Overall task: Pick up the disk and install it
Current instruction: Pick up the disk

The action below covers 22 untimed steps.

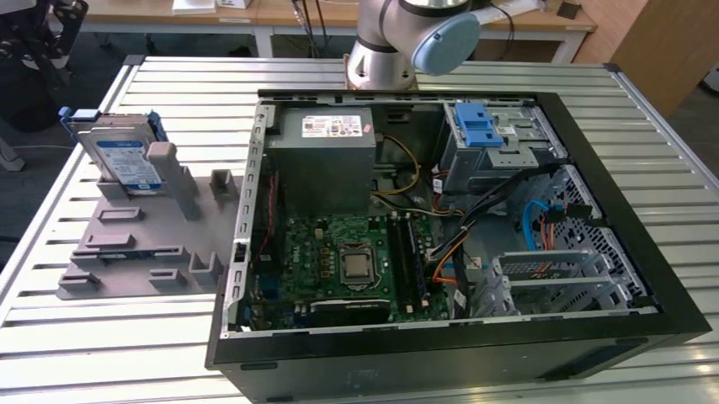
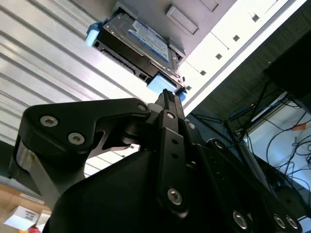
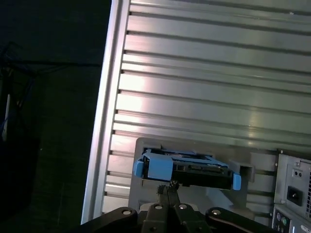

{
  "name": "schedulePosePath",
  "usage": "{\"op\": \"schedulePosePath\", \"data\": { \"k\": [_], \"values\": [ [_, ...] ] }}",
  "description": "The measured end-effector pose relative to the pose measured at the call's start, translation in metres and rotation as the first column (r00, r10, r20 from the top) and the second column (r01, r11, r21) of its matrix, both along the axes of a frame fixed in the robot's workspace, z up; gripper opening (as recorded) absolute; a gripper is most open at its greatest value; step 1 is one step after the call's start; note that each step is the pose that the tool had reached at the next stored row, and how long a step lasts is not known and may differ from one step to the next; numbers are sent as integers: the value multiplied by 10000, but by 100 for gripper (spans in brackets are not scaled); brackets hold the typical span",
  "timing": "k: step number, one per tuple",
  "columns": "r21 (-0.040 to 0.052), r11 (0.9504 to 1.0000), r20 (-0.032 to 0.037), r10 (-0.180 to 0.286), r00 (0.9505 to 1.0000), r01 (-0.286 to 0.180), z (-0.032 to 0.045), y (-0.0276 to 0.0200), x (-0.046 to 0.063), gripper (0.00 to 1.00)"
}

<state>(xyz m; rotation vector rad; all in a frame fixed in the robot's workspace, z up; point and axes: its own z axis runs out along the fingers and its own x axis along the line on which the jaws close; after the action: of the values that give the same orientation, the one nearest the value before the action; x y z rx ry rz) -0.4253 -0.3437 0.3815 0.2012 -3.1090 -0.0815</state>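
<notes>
Gripper (image 2: 166,95) (image 3: 170,186) is seen in both wrist views. Fingers are pressed together, tips meeting, nothing pinched. In both wrist views the tips are lined up with the disk (image 1: 121,158) (image 2: 138,41) (image 3: 187,170). Range to it cannot be told from those views.

Disk location, by the exterior view: 9 o'clock from the computer case (image 1: 450,358), apart from it. It is stood on edge in the grey fixture (image 1: 135,252), tilted back slightly, with the blue-and-white label face turned toward the camera. Blue rails (image 1: 71,114) (image 3: 155,167) are noted along its edges. One grey post (image 1: 163,168) of the fixture is seen just in front of the disk, at its 4 o'clock corner. Disk is touched by the fixture alone.

Fixture is laid flat on the slatted metal table (image 1: 168,76), just beside the case wall on the 9 o'clock side.

Case is laid on its side with the side panel off and the interior exposed. Inside, by the exterior view:
- power supply (image 1: 326,168) is placed at 11 o'clock
- drive cage (image 1: 506,147) with blue latch (image 1: 481,126) is placed at 1 o'clock
- motherboard (image 1: 326,244) is placed at 7 o'clock
- cables (image 1: 528,220) are run between cage and board, toward 3 o'clock

Arm base (image 1: 382,59) is mounted on the table at 12 o'clock from the case, just beyond its wall.
</notes>
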Motion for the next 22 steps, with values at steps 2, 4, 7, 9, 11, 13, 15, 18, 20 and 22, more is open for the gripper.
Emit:
{"op": "schedulePosePath", "data": {
  "k": [2,4,7,9,11,13,15,18,20,22],
  "values": [
    [0,9993,0,365,9993,-365,0,0,0,11],
    [0,9975,0,702,9975,-702,0,0,0,11],
    [0,9931,0,1171,9931,-1171,-1,0,0,11],
    [0,9894,0,1453,9894,-1453,-1,0,0,11],
    [0,9853,0,1710,9853,-1710,-1,0,0,11],
    [0,9807,0,1955,9807,-1955,-1,0,0,11],
    [0,9754,0,2204,9754,-2204,-1,0,0,11],
    [0,9669,0,2552,9669,-2552,0,0,0,11],
    [0,9609,0,2769,9609,-2769,-1,0,0,11],
    [-1,9550,0,2967,9550,-2967,-1,0,0,11]
  ]
}}
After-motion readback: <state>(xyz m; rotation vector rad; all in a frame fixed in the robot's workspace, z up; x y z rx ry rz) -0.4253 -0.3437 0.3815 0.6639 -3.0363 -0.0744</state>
